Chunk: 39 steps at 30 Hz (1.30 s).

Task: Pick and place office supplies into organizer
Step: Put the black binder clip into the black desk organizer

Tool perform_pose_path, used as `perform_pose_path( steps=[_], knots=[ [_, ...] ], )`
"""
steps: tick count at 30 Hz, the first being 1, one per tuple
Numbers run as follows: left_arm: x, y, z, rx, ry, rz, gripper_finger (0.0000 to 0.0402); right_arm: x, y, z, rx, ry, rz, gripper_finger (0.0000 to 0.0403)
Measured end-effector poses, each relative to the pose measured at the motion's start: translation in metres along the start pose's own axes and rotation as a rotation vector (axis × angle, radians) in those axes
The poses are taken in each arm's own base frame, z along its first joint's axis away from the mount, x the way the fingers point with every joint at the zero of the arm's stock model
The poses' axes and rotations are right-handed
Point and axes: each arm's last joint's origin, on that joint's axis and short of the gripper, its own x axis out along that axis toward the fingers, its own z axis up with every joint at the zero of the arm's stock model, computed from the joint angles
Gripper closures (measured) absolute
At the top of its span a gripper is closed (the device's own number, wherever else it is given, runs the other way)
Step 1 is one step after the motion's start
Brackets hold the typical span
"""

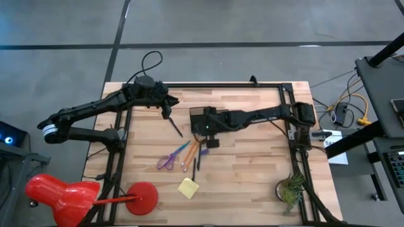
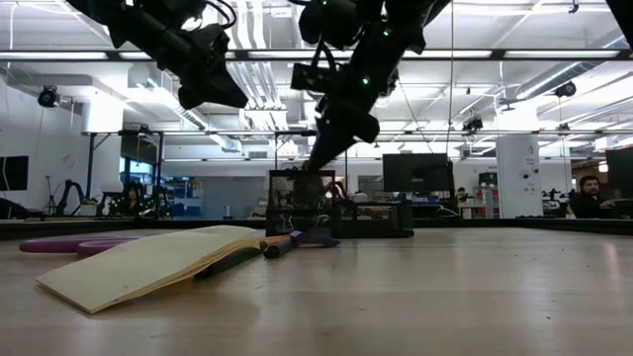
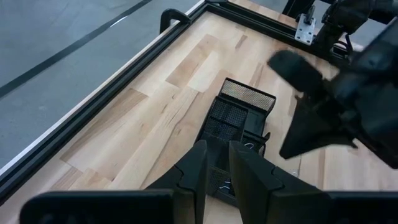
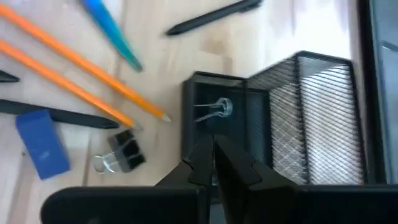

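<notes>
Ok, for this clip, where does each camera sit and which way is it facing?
High: overhead, straight down; both arms, organizer, scissors.
Low: table height, level across; sticky-note pad nearest, arms overhead.
Left wrist: past left hand toward organizer.
Right wrist: past right hand into organizer; pencils, binder clip.
All four share the organizer.

Clip (image 4: 214, 109) inside organizer (image 4: 292, 118); pencils (image 4: 81, 74) beside.

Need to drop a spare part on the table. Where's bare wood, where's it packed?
Free: the strip between the organizer and the far frame rail, and the wood between the sticky-note pad and the plant. Crowded: centre, where scissors and pencils lie to the near left of the right gripper; the red lamp fills the near left corner.
</notes>
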Motion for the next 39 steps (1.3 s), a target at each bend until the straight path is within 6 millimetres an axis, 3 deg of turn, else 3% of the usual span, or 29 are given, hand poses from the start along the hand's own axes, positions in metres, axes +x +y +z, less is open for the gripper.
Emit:
perform_pose_path(
  steps=[4, 10, 17, 25, 39],
  knots=[
    [0.000, 0.000, 0.000, 0.002, 0.000, 0.000, 0.0350, -0.002, 0.001, -0.005, -0.096, 0.048, 0.049, 0.0395],
    [0.000, 0.000, 0.000, 0.003, 0.000, 0.000, 0.0350, -0.004, 0.030, -0.008, -0.283, 0.062, 0.113, 0.0393],
    [0.000, 0.000, 0.000, 0.006, 0.000, 0.000, 0.0350, -0.004, 0.038, -0.009, -0.267, 0.062, 0.116, 0.0344],
    [0.000, 0.000, 0.000, 0.005, 0.000, 0.000, 0.0350, -0.002, 0.033, -0.010, -0.265, 0.069, 0.101, 0.0289],
    [0.000, 0.000, 0.001, -0.002, -0.005, -0.003, 0.0350, -0.001, 0.033, -0.011, -0.193, 0.072, 0.108, 0.0281]
  ],
)
